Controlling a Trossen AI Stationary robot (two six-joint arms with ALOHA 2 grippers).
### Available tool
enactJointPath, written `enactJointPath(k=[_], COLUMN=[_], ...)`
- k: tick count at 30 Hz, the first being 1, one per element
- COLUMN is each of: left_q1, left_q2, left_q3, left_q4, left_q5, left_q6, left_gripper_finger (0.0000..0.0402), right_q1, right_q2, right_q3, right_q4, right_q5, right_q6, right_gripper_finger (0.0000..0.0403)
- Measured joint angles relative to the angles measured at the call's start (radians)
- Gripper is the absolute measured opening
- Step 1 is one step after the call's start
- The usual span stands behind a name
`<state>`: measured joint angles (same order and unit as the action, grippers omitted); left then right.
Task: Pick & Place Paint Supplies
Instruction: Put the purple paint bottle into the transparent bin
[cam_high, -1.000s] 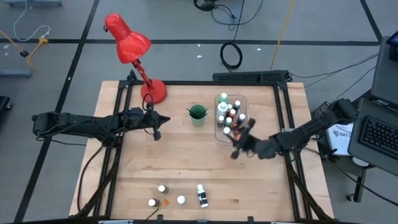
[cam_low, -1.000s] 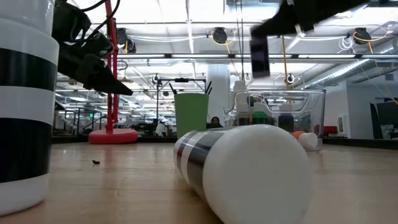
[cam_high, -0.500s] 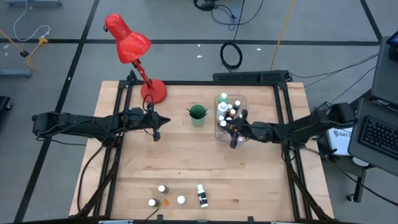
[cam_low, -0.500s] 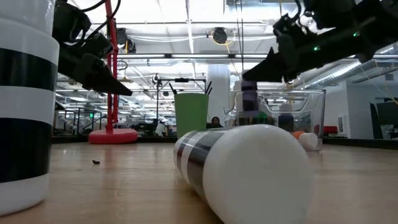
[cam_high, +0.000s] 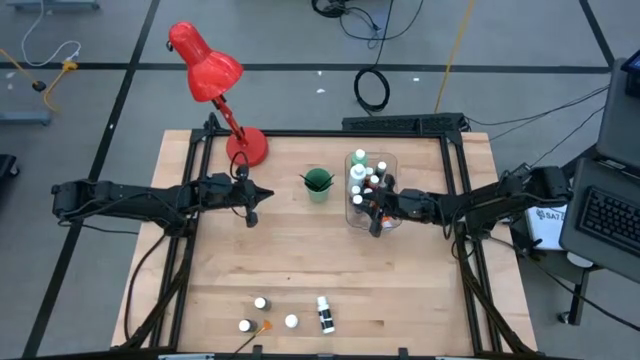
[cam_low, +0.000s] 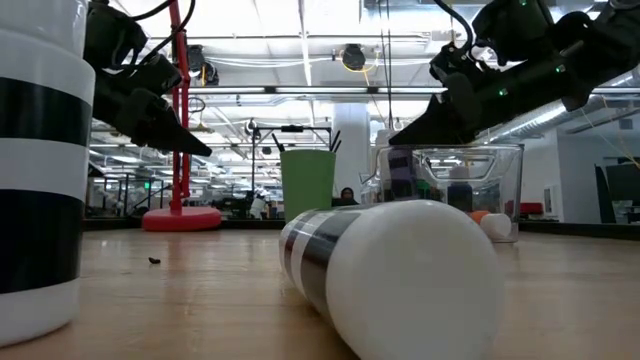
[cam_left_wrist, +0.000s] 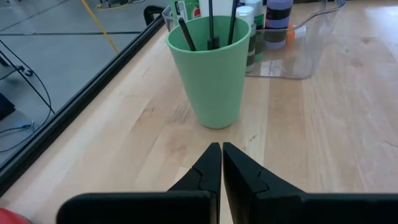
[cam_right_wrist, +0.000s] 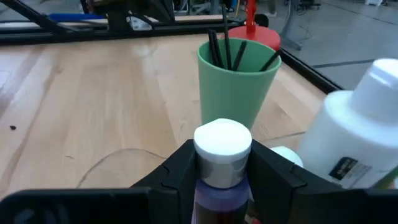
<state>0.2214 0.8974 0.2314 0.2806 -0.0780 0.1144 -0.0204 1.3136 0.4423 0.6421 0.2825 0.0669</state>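
- The wooden table (cam_high: 300, 270) carries a red lamp (cam_high: 215, 80) at its far edge, well behind both sets of fingers.
- The clear plastic bin (cam_high: 352, 215) sits directly under the right gripper (cam_high: 374, 214), already stocked with small bottles and a tall white bottle (cam_right_wrist: 357, 134) beside the fingers.
- The green cup (cam_left_wrist: 211, 68) stands just ahead of the left gripper (cam_left_wrist: 221, 155); several dark-handled brushes (cam_left_wrist: 210, 23) stand in it.
- That left gripper hovers with its fingers pressed together, nothing between them.
- The right gripper's fingers clamp a purple paint bottle (cam_right_wrist: 221, 171) with a white cap, held upright over the bin's near edge.
- Far from both grippers, at the table's front edge, lie a black-banded bottle (cam_high: 324, 313) on its side and three tiny white-capped bottles (cam_high: 260, 303), apart from each other.
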Motion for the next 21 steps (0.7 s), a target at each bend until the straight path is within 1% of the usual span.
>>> enactJointPath(k=[3, 7, 12, 16, 18, 21], left_q1=[0.000, 0.000, 0.000, 0.000, 0.000, 0.000], left_q2=[0.000, 0.000, 0.000, 0.000, 0.000, 0.000], left_q3=[0.000, 0.000, 0.000, 0.000, 0.000, 0.000], left_q4=[0.000, 0.000, 0.003, 0.005, 0.005, 0.003], left_q5=[0.000, 0.000, 0.000, 0.000, 0.000, 0.000], left_q6=[0.009, 0.011, 0.012, 0.012, 0.012, 0.012], left_gripper_finger=[0.0019, 0.0019, 0.0019, 0.0019, 0.0019, 0.0019], right_q1=[0.000, -0.001, -0.002, -0.012, -0.012, -0.005], right_q2=[0.000, 0.000, 0.000, 0.000, 0.000, -0.016], right_q3=[0.000, 0.000, 0.000, 0.000, 0.000, 0.000], right_q4=[-0.002, -0.029, -0.027, -0.026, -0.024, 0.022], right_q5=[-0.001, -0.031, -0.025, -0.025, -0.022, -0.022], right_q6=[-0.005, -0.028, -0.020, 0.005, -0.009, -0.047], right_gripper_finger=[0.0113, 0.0113, 0.0127, 0.0116, 0.0108, 0.0108])
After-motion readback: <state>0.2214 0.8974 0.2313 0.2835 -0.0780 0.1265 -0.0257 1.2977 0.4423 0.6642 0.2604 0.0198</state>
